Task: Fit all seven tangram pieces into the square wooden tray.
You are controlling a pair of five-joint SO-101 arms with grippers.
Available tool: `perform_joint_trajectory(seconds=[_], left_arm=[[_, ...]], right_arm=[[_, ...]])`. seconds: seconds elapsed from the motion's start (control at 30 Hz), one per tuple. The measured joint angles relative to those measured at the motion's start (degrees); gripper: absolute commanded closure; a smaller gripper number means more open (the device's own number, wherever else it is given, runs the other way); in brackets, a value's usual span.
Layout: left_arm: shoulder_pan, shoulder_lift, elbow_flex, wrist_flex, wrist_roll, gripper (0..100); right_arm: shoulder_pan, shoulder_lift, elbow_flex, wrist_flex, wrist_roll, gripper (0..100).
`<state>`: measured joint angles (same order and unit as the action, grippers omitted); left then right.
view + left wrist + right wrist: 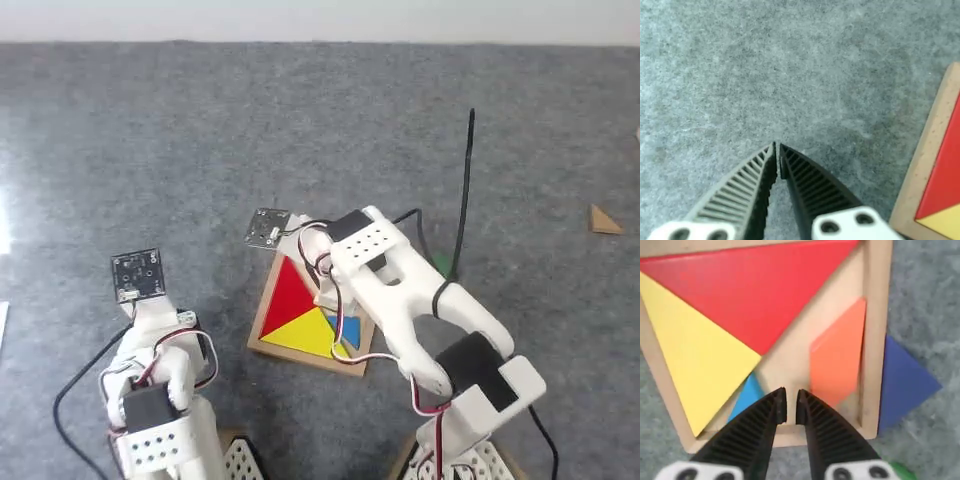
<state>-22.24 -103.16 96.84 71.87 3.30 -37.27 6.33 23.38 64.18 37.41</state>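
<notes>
The grey table (200,130) carries both arms. The right arm (420,310) stretches over the tray (875,315), which sits mid-table, and the left arm (160,400) stands folded at the near left, well apart from it. In the tray the red triangle (755,290) and yellow triangle (695,355) lie edge to edge, and together they cover about half the floor. The orange piece (837,355) lies inside along one wall. The navy triangle (905,382) rests outside on the table, against that same wall. A light blue piece (747,392) sits in the tray beside the yellow triangle's point. A green piece (900,469) lies on the table near the tray's corner, and a small tan triangle (603,220) lies far off at the table's right. The right gripper (790,402) hovers over bare tray floor between the light blue and orange pieces, its jaws a narrow slit apart and empty. The left gripper (776,147) points at the table beside the tray's edge, jaws together, holding nothing.
</notes>
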Motion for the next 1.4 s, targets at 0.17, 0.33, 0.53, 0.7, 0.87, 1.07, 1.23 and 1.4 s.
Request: perform_joint_trajectory(seconds=[0.17,0.33,0.53,0.7,0.87,1.07,1.23,1.4], left_arm=[[0.0,0.0,0.0,0.0,0.0,99],[0.0,0.0,0.0,0.0,0.0,99],[0.0,0.0,0.0,0.0,0.0,99],[0.0,0.0,0.0,0.0,0.0,99],[0.0,0.0,0.0,0.0,0.0,99],[0.0,0.0,0.0,0.0,0.0,99],[0.0,0.0,0.0,0.0,0.0,99],[0.0,0.0,0.0,0.0,0.0,99]], right_arm=[[0.7,0.3,0.0,-1.6,0.1,94.6],[0.1,2.6,0.0,-4.6,0.8,94.6],[-2.4,3.9,-0.6,-6.4,-0.5,95.0],[-2.5,3.5,-2.8,-2.3,-2.7,95.0],[-2.4,-4.2,-2.0,0.4,-3.1,95.0],[0.7,-12.0,4.8,-0.1,-3.1,94.6],[1.8,-12.6,10.7,-6.2,-3.1,94.6],[1.8,-11.0,11.1,-10.1,-3.1,94.5]])
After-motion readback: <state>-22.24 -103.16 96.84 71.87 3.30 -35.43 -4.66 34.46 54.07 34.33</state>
